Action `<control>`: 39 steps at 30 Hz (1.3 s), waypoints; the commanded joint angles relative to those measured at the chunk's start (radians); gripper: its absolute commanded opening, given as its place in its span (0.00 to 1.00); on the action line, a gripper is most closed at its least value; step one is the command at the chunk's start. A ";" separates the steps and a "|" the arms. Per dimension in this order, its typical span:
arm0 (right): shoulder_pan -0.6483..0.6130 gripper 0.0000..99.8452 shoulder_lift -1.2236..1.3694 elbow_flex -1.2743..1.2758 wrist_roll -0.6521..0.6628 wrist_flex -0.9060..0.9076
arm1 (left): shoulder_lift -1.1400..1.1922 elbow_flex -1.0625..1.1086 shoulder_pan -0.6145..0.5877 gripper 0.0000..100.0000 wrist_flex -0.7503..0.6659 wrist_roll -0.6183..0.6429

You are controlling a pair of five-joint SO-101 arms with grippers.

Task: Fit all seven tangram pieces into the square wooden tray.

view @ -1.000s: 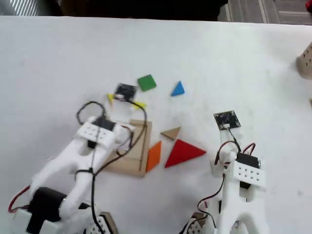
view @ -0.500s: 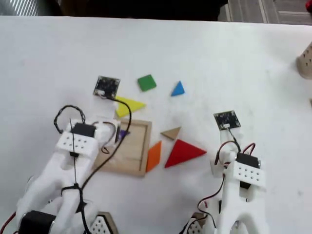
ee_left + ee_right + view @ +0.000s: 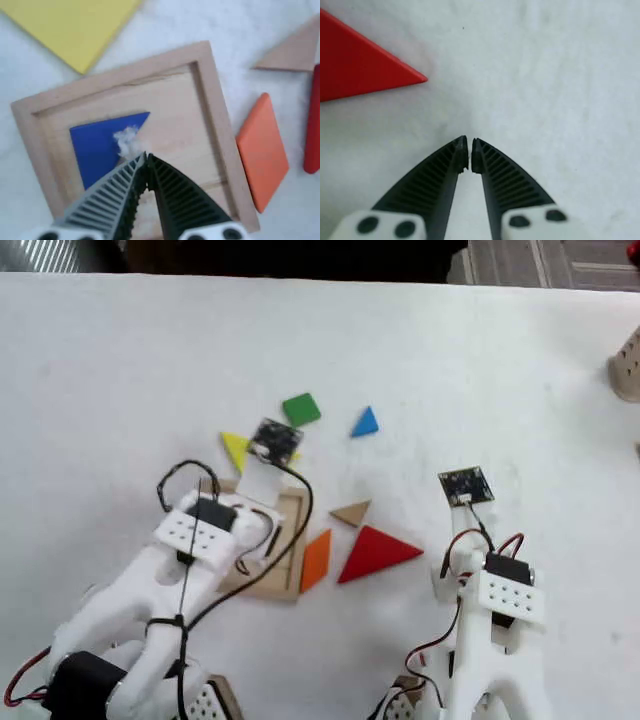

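The square wooden tray (image 3: 216, 106) lies under my left arm, and a blue piece (image 3: 97, 148) lies flat inside it. My left gripper (image 3: 146, 161) is shut and empty, its tips just above the tray floor beside the blue piece. Beyond the tray's far rim lies the yellow triangle (image 3: 235, 448). Farther back sit the green square (image 3: 300, 408) and a small blue triangle (image 3: 365, 422). Right of the tray (image 3: 297, 540) are the orange parallelogram (image 3: 315, 560), a tan triangle (image 3: 351, 512) and the red triangle (image 3: 375, 553). My right gripper (image 3: 469, 150) is shut over bare table, close to the red triangle's tip (image 3: 415, 78).
A pale wooden object (image 3: 626, 365) stands at the table's right edge. White tabletop stretches open at the back and to the far left. The left arm's cable loops over the tray.
The left arm swung out to the left half a second ago and has come back right over the tray. The right arm has kept still.
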 commanded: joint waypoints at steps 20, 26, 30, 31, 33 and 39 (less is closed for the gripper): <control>-0.005 0.02 -0.019 -0.005 0.012 -0.012 | 0.300 -0.244 -0.246 0.02 -0.006 -0.117; -0.005 0.02 -0.019 -0.005 0.012 -0.012 | 0.294 -0.241 -0.282 0.02 -0.002 -0.117; -0.007 0.02 -0.019 -0.005 0.012 -0.012 | 0.283 -0.249 -0.285 0.02 0.046 -0.120; -0.007 0.02 -0.019 -0.005 0.012 -0.012 | 0.265 -0.242 -0.285 0.02 0.046 -0.121; -0.008 0.02 -0.019 -0.005 0.023 -0.012 | 0.216 -0.229 -0.285 0.02 0.046 -0.120; -0.008 0.02 -0.019 -0.005 0.044 -0.012 | -0.027 -0.106 -0.286 0.03 0.037 -0.120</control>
